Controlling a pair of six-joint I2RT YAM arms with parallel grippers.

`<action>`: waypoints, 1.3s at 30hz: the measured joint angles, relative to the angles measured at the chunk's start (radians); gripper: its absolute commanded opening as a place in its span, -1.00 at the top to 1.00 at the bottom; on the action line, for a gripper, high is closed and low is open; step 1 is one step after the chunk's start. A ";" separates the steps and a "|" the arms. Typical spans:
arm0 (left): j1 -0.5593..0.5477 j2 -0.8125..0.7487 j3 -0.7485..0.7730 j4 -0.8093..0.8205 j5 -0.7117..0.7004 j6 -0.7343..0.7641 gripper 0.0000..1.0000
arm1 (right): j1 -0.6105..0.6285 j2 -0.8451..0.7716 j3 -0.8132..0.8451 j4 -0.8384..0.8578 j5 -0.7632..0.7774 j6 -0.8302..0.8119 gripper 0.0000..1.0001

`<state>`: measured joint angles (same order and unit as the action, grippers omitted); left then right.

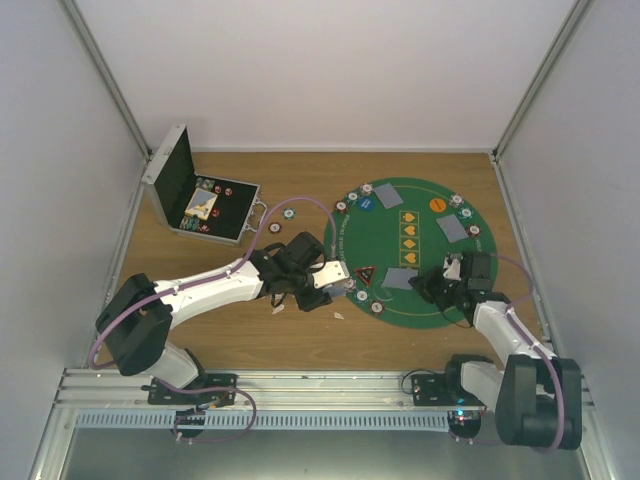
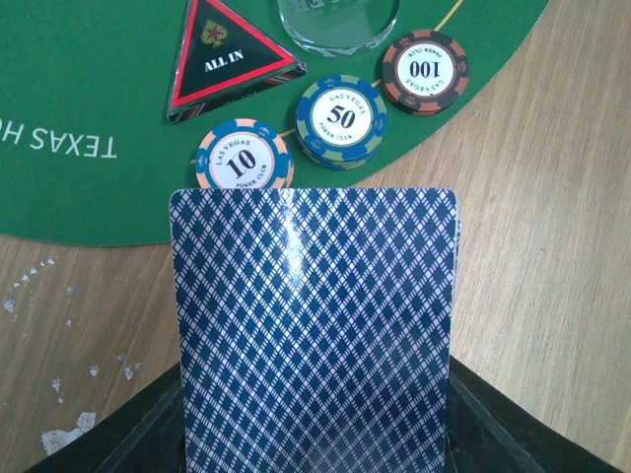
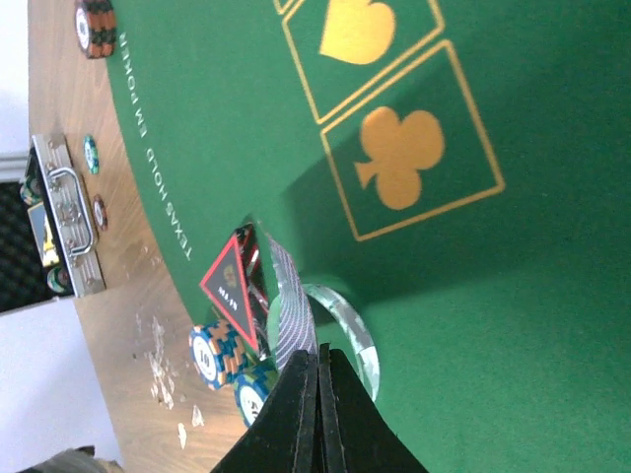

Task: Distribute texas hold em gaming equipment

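Right up close in your left wrist view is a playing card (image 2: 314, 330). Its back is dark blue with a criss-cross diamond pattern and a thin white edge. Your left gripper (image 1: 318, 272) is closed on this card and holds it flat, with its far edge over the wooden table (image 2: 552, 246), just beside the edge of the green mat (image 2: 79, 99).

Just past the card you see a chip marked 10 (image 2: 243, 160), a chip marked 50 (image 2: 342, 118) and a chip marked 100 (image 2: 425, 70), each with a striped rim. Next to them lies a red and black triangle token (image 2: 227, 54) that says ALL IN, and a clear round disc (image 2: 338, 25). White scraps (image 2: 59, 434) dot the wood.

The top view shows you the open case (image 1: 200, 200) at the back left, the blue button (image 1: 388, 197), the orange button (image 1: 437, 204) and more cards (image 1: 452, 229) lying face down on the mat. Only the right wrist view shows a yellow club (image 3: 399, 158) printed in a box.

Your left arm reaches long and low from its base to the mat's left edge. Your right arm is bent, with the right gripper (image 3: 317, 360) low over the mat, its fingers pinched shut on a playing card.
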<state>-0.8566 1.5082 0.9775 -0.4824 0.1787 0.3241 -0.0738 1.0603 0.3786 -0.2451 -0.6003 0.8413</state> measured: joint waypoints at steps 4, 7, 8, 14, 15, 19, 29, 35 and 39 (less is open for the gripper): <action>0.000 0.000 0.000 0.000 0.000 0.000 -0.14 | 0.000 0.003 -0.043 0.069 0.019 0.066 0.99; 0.000 0.000 0.000 0.000 0.000 0.000 -0.14 | 0.000 0.003 -0.055 0.107 0.037 0.100 0.99; 0.000 0.000 0.000 0.000 0.000 0.000 -0.14 | 0.000 0.004 -0.055 0.120 0.043 0.110 0.99; 0.000 0.000 0.000 0.000 0.000 0.000 -0.14 | 0.000 0.063 -0.055 0.184 0.070 0.135 0.99; 0.000 0.000 0.000 0.000 0.000 0.000 -0.14 | 0.000 0.076 -0.055 0.194 0.076 0.137 0.99; 0.000 0.000 0.000 0.000 0.000 0.000 -0.14 | 0.000 0.105 -0.055 0.209 0.090 0.137 0.99; 0.000 0.000 0.000 0.000 0.001 0.000 -0.14 | 0.000 0.138 -0.072 0.250 0.118 0.139 0.99; 0.000 0.000 0.000 0.000 0.001 0.000 -0.14 | 0.000 0.126 -0.075 0.215 0.134 0.132 0.99; 0.000 0.000 0.000 0.000 0.001 0.000 -0.14 | -0.001 0.084 -0.089 0.172 0.153 0.132 0.99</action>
<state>-0.8566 1.5082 0.9771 -0.4820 0.1795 0.3241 -0.0746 1.1446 0.2901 -0.0727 -0.4473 0.9733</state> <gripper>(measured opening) 0.573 0.008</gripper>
